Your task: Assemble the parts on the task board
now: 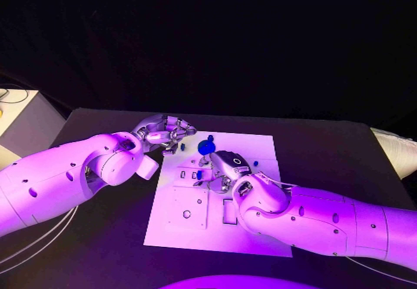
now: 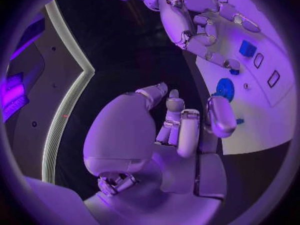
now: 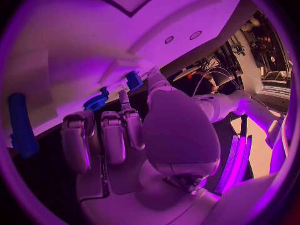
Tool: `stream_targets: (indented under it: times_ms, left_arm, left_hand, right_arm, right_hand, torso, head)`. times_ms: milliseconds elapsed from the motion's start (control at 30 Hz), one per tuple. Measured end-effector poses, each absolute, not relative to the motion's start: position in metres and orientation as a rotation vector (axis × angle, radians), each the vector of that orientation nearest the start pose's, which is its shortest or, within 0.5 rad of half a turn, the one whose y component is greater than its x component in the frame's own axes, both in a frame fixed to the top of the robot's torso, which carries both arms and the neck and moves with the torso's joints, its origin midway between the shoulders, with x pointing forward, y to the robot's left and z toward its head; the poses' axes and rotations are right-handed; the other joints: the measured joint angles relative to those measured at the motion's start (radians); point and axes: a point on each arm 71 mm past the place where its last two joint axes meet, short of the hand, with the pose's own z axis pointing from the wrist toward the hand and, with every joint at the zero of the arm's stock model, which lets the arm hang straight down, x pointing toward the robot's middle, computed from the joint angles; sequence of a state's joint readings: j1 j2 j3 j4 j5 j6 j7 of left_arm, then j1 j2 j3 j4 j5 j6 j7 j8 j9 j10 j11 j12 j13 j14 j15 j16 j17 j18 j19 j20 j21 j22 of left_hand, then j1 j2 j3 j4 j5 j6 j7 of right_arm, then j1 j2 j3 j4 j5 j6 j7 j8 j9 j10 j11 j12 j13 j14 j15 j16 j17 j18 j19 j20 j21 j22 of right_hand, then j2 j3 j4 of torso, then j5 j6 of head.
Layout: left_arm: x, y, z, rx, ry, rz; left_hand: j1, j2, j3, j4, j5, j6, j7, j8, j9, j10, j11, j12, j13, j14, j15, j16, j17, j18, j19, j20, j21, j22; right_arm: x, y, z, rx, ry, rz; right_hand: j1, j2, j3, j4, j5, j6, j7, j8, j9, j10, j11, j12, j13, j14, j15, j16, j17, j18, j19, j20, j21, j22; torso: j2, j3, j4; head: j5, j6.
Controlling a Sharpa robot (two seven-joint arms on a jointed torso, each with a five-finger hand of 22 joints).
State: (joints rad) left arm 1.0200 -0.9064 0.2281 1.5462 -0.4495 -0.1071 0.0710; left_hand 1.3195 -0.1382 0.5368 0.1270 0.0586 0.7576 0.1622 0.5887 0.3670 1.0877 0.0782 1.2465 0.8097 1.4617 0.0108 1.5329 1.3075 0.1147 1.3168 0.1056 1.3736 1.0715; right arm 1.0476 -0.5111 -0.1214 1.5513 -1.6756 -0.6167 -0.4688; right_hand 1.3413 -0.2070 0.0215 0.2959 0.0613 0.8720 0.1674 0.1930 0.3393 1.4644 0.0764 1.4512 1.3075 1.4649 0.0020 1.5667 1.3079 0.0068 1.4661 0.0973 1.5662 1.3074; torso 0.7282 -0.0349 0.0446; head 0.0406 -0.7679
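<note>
The white task board lies in the middle of the black table. A round blue part sits near its far edge, also seen in the left wrist view. My left hand hovers at the board's far left corner, its fingers curled in with nothing in them. My right hand is over the board's middle with its fingers curled. Its thumb reaches toward a square blue part. A long blue part lies on the board, and a small blue piece sits just right of the right hand.
Rectangular recesses and a small round hole mark the board's near half. A pale box stands off the table's far left. Bare black table surrounds the board on the right and near side.
</note>
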Motion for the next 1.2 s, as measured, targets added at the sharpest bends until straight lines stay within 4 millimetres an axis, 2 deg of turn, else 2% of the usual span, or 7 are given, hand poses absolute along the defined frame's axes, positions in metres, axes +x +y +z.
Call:
stream_targets:
  times_ms: [300, 433, 533, 733, 1033, 1133, 1200]
  left_arm:
    - [0.482, 0.226, -0.182, -0.815, 1.763, -1.374]
    - [0.483, 0.224, -0.185, -0.814, 1.785, -1.325]
    - [0.484, 0.222, -0.189, -0.826, 1.819, -1.267]
    - [0.484, 0.221, -0.197, -0.816, 1.931, -1.12]
    - [0.484, 0.202, -0.206, -0.596, 2.159, -0.894]
    - [0.486, 0.196, -0.207, -0.495, 2.209, -0.822]
    - [0.487, 0.194, -0.208, -0.438, 2.233, -0.77]
  left_hand:
    - [-0.018, -0.018, -0.012, 0.012, 0.0, 0.037, -0.019, 0.022, 0.014, 0.1, -0.014, 0.082, 0.139, 0.005, -0.005, 0.008, 0.0, 0.0, 0.005, -0.005, 0.005, 0.004]
    - [-0.048, -0.029, -0.041, 0.041, 0.0, 0.075, -0.05, 0.078, 0.055, 0.153, -0.039, 0.119, 0.212, 0.004, -0.03, 0.008, 0.0, 0.0, 0.012, -0.021, 0.011, 0.007]
    - [-0.076, -0.036, -0.058, 0.076, 0.0, 0.082, -0.057, 0.115, 0.09, 0.162, -0.048, 0.121, 0.223, 0.002, -0.038, 0.008, 0.0, 0.0, 0.014, -0.033, 0.011, 0.004]
    - [-0.129, -0.042, -0.1, 0.15, 0.0, 0.065, -0.066, 0.149, 0.14, 0.154, -0.055, 0.113, 0.206, 0.005, -0.041, 0.008, 0.0, 0.0, 0.011, -0.036, 0.011, -0.003]
    - [-0.173, -0.012, -0.14, 0.165, 0.0, 0.05, -0.072, 0.212, 0.224, 0.1, -0.062, 0.074, 0.132, 0.005, -0.048, -0.013, 0.0, 0.0, -0.013, -0.045, -0.024, -0.065]
    - [-0.188, -0.007, -0.147, 0.165, 0.0, 0.046, -0.075, 0.221, 0.243, 0.1, -0.062, 0.07, 0.128, 0.005, -0.048, -0.017, 0.0, 0.0, -0.018, -0.05, -0.028, -0.069]
    - [-0.205, -0.004, -0.157, 0.166, 0.0, 0.046, -0.075, 0.225, 0.254, 0.097, -0.066, 0.069, 0.127, 0.005, -0.048, -0.017, 0.0, 0.0, -0.018, -0.05, -0.028, -0.07]
  right_arm:
    - [0.419, -0.075, -0.219, -0.103, 1.507, 0.78]
    - [0.428, -0.094, -0.201, -0.15, 1.472, 0.832]
    - [0.435, -0.114, -0.189, -0.163, 1.463, 0.866]
    - [0.452, -0.149, -0.173, -0.101, 1.476, 0.922]
    - [0.494, -0.213, -0.155, 0.165, 1.462, 0.952]
    - [0.506, -0.233, -0.153, 0.262, 1.445, 0.948]
    - [0.512, -0.243, -0.153, 0.326, 1.435, 0.952]
  right_hand:
    - [0.001, 0.001, -0.009, -0.001, 0.013, 0.0, 0.0, 0.0, -0.001, -0.004, 0.004, -0.001, 0.0, 0.001, 0.001, -0.001, 0.0, 0.0, 0.0, 0.007, -0.015, 0.0]
    - [0.007, 0.008, -0.015, -0.001, 0.049, 0.003, -0.002, -0.005, -0.003, -0.004, 0.004, 0.0, 0.0, 0.002, 0.001, -0.031, 0.0, 0.016, 0.0, 0.007, -0.112, 0.001]
    - [0.025, 0.033, -0.013, -0.003, 0.079, 0.021, -0.009, 0.011, 0.002, -0.004, 0.004, 0.0, 0.0, 0.002, 0.001, -0.037, 0.0, 0.016, 0.0, 0.007, -0.139, 0.001]
    - [0.039, 0.048, -0.009, -0.006, 0.084, 0.02, -0.012, 0.027, 0.007, -0.072, -0.004, -0.076, 0.0, 0.002, 0.001, -0.104, 0.0, 0.054, -0.017, -0.001, -0.303, 0.001]
    - [0.066, 0.068, 0.008, -0.006, 0.101, -0.036, -0.003, 0.047, 0.008, -0.296, 0.005, -0.339, -0.136, -0.052, -0.001, -0.348, -0.178, 0.126, -0.148, 0.003, -0.715, -0.24]
    - [0.075, 0.069, 0.019, -0.003, 0.113, -0.062, 0.004, 0.055, 0.009, -0.436, 0.022, -0.55, -0.332, -0.157, 0.004, -0.587, -0.401, 0.166, -0.234, 0.008, -0.997, -0.441]
    - [0.081, 0.073, 0.032, -0.005, 0.129, -0.073, 0.015, 0.055, 0.008, -0.492, 0.035, -0.675, -0.45, -0.227, 0.017, -0.78, -0.528, 0.166, -0.273, 0.021, -1.133, -0.545]
  torso:
    - [-0.004, -0.0003, -0.0022]
    - [-0.009, -0.0005, -0.008]
    - [-0.015, -0.0005, -0.0118]
    - [-0.029, 0.0037, -0.0171]
    - [-0.049, 0.0126, -0.0199]
    - [-0.053, 0.0156, -0.0194]
    - [-0.056, 0.018, -0.0194]
  head:
    - [0.002, 0.007]
    - [0.005, 0.011]
    - [0.009, 0.012]
    - [0.015, 0.012]
    - [0.011, 0.01]
    - [0.007, 0.006]
    - [0.007, 0.002]
